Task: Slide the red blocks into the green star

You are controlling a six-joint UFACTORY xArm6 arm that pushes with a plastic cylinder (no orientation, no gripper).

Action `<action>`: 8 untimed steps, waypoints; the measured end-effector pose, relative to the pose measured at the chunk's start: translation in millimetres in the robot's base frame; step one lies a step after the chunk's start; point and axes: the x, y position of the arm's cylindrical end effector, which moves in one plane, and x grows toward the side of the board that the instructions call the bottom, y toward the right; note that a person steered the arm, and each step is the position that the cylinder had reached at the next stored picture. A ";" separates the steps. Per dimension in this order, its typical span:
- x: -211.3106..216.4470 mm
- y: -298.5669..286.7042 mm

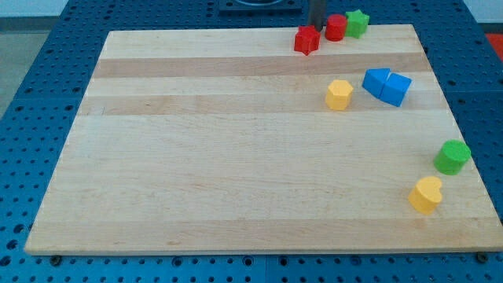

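**Red blocks gathered beside the green star at the top edge**

The wooden worktop [236,157] fills most of the view and lies bare across its left and middle; every block sits toward the view's right or top.

The two blue blocks [387,85] lie pressed together right of centre, with a yellow block [339,94] just beside them on their left. Near the view's right edge sits a green block [453,156], rounded in outline, and a yellow heart-shaped block [426,194] lies just below it.

At the top edge, the green star [357,23] rests against the worktop's rim. A red cylinder-like block [335,27] appears to touch its left side, so that one looks delivered. The other red block [306,40], angular in shape, sits just to the lower left of the first, close to it or touching; I cannot tell which.

My tip [317,26] comes down from the top, between the two red blocks and just above the angular one. There is no hand on this arm, only the rod, so nothing opens or clamps.

By my judgement the task is nearly done: what remains is a short nudge of the angular red block rightward, tight against its neighbour and the star.
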 end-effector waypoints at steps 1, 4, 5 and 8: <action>1.5 -8.8; 38.5 -94.3; 55.4 -67.5; 57.4 -5.3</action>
